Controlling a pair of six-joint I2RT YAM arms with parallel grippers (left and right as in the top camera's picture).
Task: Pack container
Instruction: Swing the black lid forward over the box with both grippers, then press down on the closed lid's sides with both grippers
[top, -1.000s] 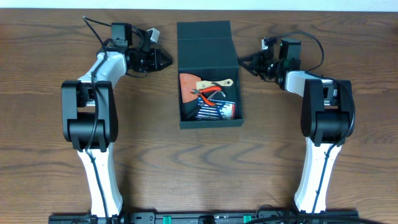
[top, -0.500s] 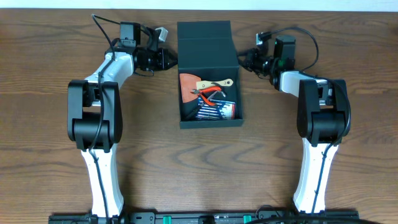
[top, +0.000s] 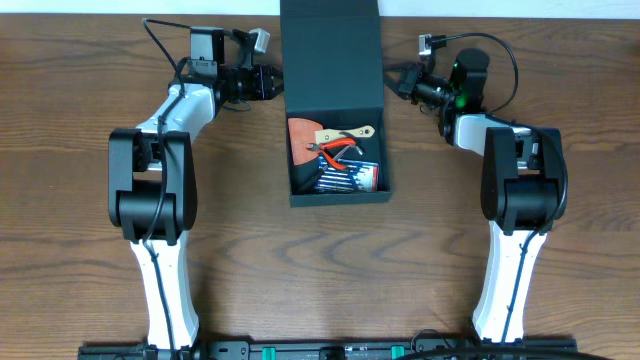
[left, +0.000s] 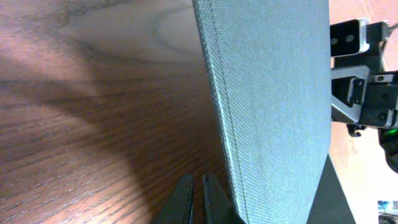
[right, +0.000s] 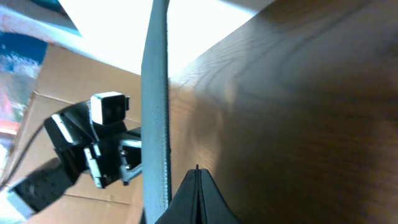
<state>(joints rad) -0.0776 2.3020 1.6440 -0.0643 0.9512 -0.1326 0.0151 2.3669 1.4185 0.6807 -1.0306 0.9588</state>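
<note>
The overhead camera looks straight down from well above the counter (top: 260, 260), taking in the whole container (top: 330, 60) and both arms. The left wrist camera sits low and close at the container's left side, facing across its raised lid (left: 273, 112) to the right arm (left: 364, 81). The right wrist camera mirrors it from the container's right side, seeing that same lid edge-on with the left arm (right: 93, 149) beyond.

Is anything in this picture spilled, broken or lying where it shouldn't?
Nothing stands out. The red-handled pliers and other tools lie inside the container, none on the table. Its lid stands raised, the shut left hand and right hand at its side edges.
</note>
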